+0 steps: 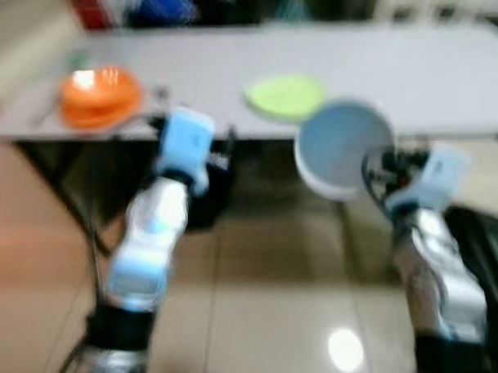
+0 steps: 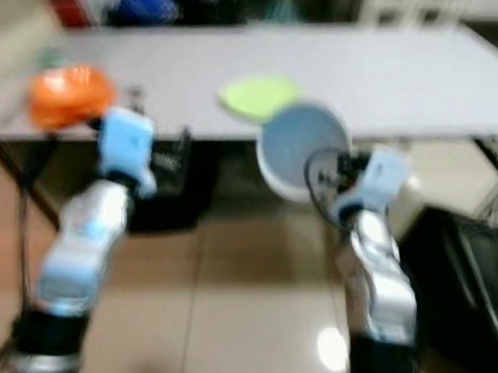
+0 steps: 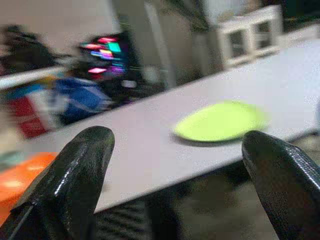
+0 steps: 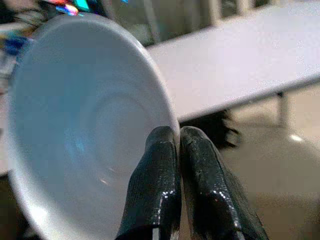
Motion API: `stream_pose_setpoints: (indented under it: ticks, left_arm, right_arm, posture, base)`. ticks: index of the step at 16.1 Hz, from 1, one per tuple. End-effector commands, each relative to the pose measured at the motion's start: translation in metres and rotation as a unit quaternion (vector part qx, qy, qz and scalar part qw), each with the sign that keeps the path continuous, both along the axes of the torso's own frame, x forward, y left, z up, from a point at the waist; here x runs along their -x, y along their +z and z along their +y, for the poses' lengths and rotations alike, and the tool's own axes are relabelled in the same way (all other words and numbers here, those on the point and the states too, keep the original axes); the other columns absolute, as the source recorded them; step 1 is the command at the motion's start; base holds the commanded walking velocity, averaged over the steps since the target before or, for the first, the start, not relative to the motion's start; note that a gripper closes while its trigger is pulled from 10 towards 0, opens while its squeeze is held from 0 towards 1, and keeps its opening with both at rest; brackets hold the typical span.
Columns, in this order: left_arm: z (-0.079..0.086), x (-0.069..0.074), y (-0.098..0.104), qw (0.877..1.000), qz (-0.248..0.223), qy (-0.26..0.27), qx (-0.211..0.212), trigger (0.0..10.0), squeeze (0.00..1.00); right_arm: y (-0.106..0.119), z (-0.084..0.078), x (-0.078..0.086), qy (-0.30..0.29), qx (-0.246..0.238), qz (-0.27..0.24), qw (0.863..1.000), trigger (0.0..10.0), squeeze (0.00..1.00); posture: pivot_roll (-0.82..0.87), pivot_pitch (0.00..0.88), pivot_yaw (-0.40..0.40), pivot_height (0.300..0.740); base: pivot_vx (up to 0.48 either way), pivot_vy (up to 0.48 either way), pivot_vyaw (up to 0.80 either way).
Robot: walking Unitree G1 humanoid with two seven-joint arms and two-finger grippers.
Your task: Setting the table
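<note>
A pale blue bowl (image 1: 343, 146) hangs tilted in the air just before the grey table's (image 1: 441, 73) near edge. My right gripper (image 4: 179, 145) is shut on its rim, one finger inside and one outside. A lime green plate (image 1: 285, 96) lies flat on the table right behind the bowl. Orange bowls (image 1: 99, 95) are stacked near the table's left end. My left gripper (image 3: 177, 165) is open with nothing between its fingers (image 3: 75, 185), raised just short of the table's edge between the orange bowls and the green plate (image 3: 220, 121).
The views are blurred. Dark legs and a black bin (image 1: 208, 196) stand under the table. A black object (image 1: 489, 260) sits on the tiled floor at the right. Red and blue things (image 1: 136, 9) and white cabinets (image 3: 247, 32) stand beyond the table's far side.
</note>
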State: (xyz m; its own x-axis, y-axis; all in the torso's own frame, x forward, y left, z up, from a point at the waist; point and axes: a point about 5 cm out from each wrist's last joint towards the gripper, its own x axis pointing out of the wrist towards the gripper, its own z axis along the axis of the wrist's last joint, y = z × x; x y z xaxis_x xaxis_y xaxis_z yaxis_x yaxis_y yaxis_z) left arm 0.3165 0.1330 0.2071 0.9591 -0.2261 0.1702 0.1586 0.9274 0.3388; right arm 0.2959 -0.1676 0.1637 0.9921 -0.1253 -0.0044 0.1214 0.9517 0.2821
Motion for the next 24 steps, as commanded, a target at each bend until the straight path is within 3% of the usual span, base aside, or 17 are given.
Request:
stream_pose_setpoints:
  ticks: [1, 24]
  left_arm:
    - [0.003, -0.001, -0.005, 1.000, 0.013, 0.007, 0.001, 10.0, 0.00]
    - [0.000, 0.007, -0.009, 1.000, 0.022, -0.002, 0.000, 10.0, 0.00]
  right_arm:
    - [0.008, 0.009, 0.000, 0.019, -0.001, -0.023, 1.000, 10.0, 0.00]
    - [-0.002, 0.010, 0.007, 0.027, -0.012, -0.001, 1.000, 10.0, 0.00]
  posture:
    - [0.01, 0.000, -0.001, 0.740]
    - [0.03, 0.000, -0.013, 0.740]
  base:
    - [0.386, 0.000, 0.00]
    - [0.396, 0.000, -0.06]
